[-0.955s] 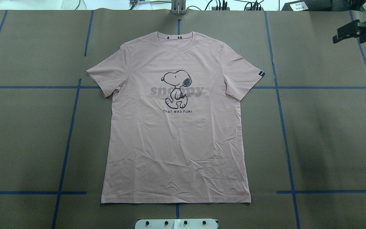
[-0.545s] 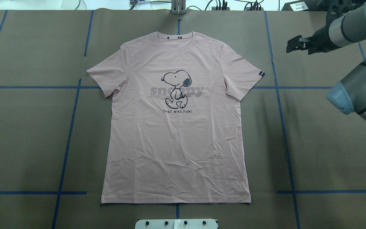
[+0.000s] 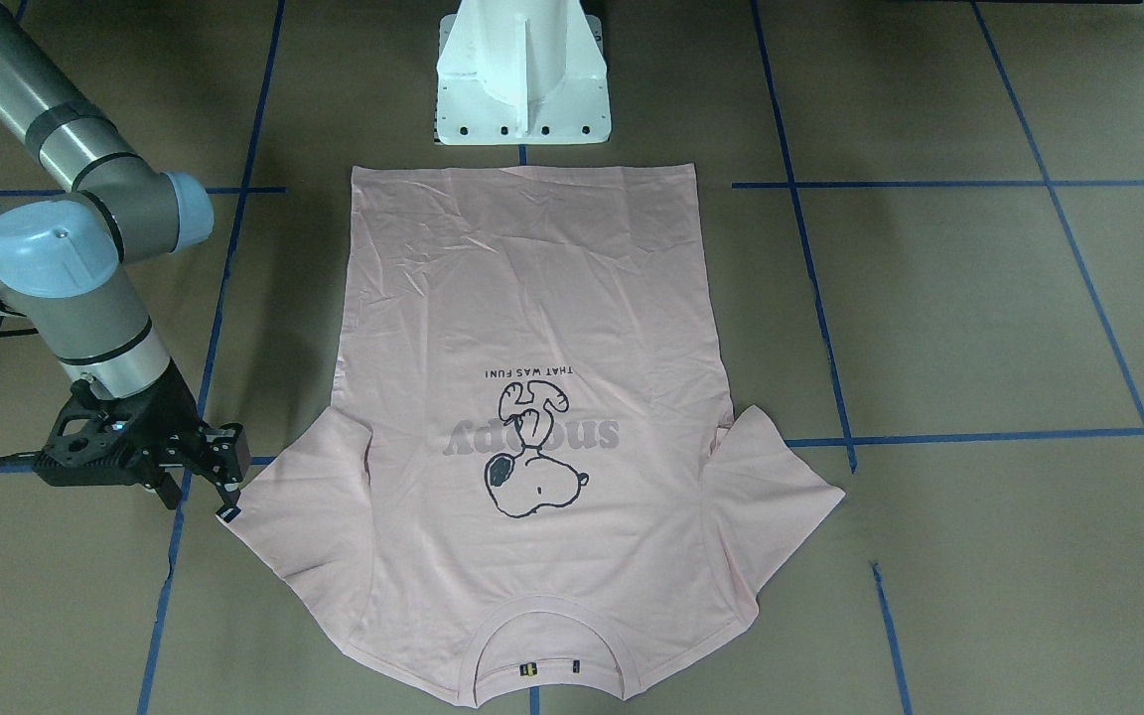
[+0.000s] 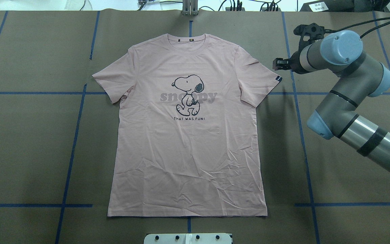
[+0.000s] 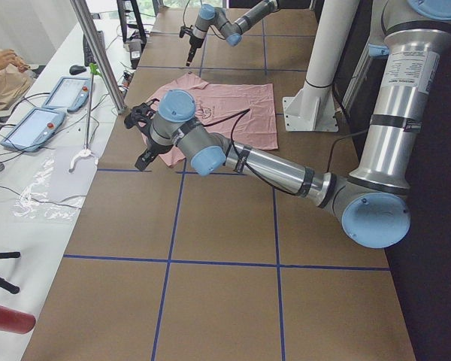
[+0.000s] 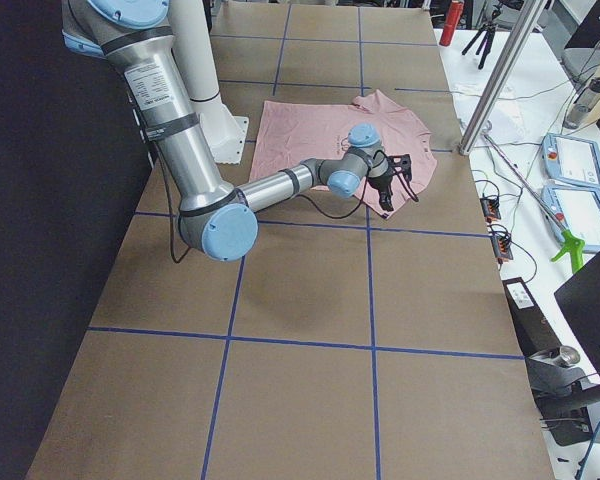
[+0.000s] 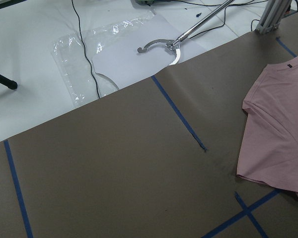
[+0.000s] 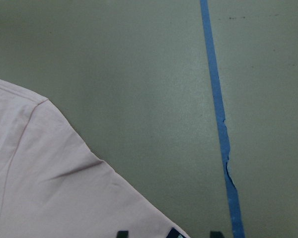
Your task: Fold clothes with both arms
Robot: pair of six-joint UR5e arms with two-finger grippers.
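We find the pale pink Snoopy T-shirt [image 4: 188,142] spread flat and print-up on the brown paper [image 4: 29,152] that covers the table. It is creased mostly toward its hem. The right gripper [image 3: 219,467] sits low just off the T-shirt's tagged sleeve. In the right wrist view its two black fingertips [image 8: 121,234] are spread wide, with the sleeve tag [image 4: 278,78] and the hem corner between them. We cannot tell whether they touch the cloth.

The left gripper [image 5: 145,154] hangs well out from the T-shirt's other sleeve. It shows clearly only in the left side view, so we cannot tell how its fingers stand.

Blue tape lines [image 4: 301,135] cross the paper in a grid and run under the T-shirt. The white pedestal base [image 3: 522,89] stands just off its hem. Out past its collar lies a white bench with cables, a clear plastic bag [image 7: 89,54] and two tablet-like screens [image 5: 31,126]. A person's arm [image 5: 0,75] shows there too.
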